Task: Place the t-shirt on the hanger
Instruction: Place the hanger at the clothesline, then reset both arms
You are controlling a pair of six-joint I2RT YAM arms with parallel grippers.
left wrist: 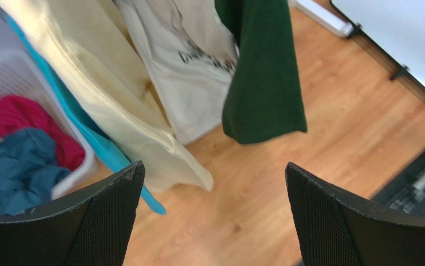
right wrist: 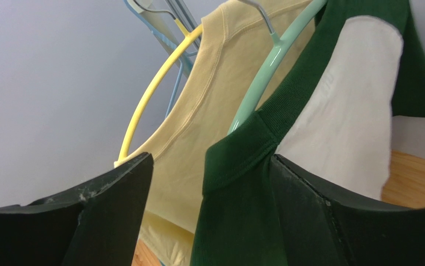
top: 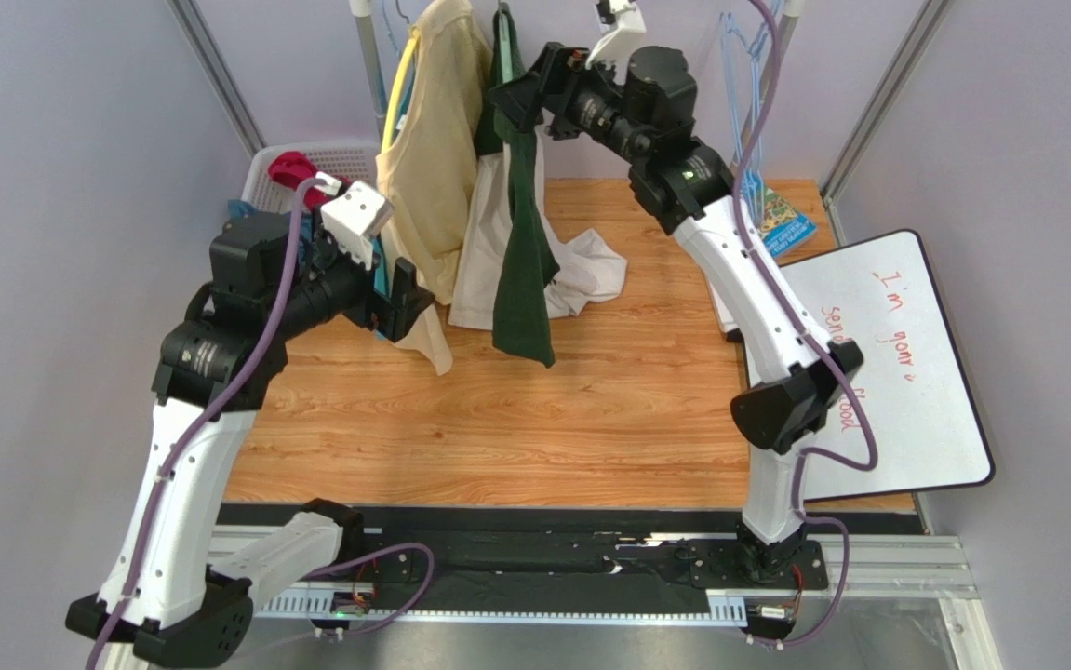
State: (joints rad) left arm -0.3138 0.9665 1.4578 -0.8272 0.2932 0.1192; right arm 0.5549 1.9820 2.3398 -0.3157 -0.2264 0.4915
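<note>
At the far edge of the bench [top: 611, 405]: the t-shirt [top: 499, 224] hangs full length, directly beside the pale yellow-tan shirt [top: 429, 154]; the two garments touch.
Position of the t-shirt: suspended in the upper middle of the top view; one dark green sleeve [top: 523, 286] hangs down in front of the white body; the lowest white fabric appears to rest on the bench surface.
Seat of the hanger [right wrist: 264, 72]: in the right wrist view, one pale green arm runs down into the dark green collar [right wrist: 237, 155]; the other arm is hidden by cloth, so full seating cannot be confirmed.
Neighbouring item: a yellow hanger [right wrist: 153, 100] carries the pale yellow-tan shirt, just left of the pale green one in that view.
State of the right hand [right wrist: 209, 163]: released; fingers set wide apart at collar height, with the collar band lying between them and close against one finger; no clamping on the cloth is visible.
State of the left hand [left wrist: 213, 172]: released; fingers wide apart with nothing between them; held above the bench, near the lower hem of the pale yellow-tan shirt.
Left rear corner: a white basket [top: 264, 165] holds a red garment [left wrist: 15, 113] and a blue garment [left wrist: 15, 172].
Right side: a whiteboard [top: 918, 405] with red handwriting lies at the right edge of the bench.
Rear right: light blue hangers [top: 737, 70] hang behind the right arm.
</note>
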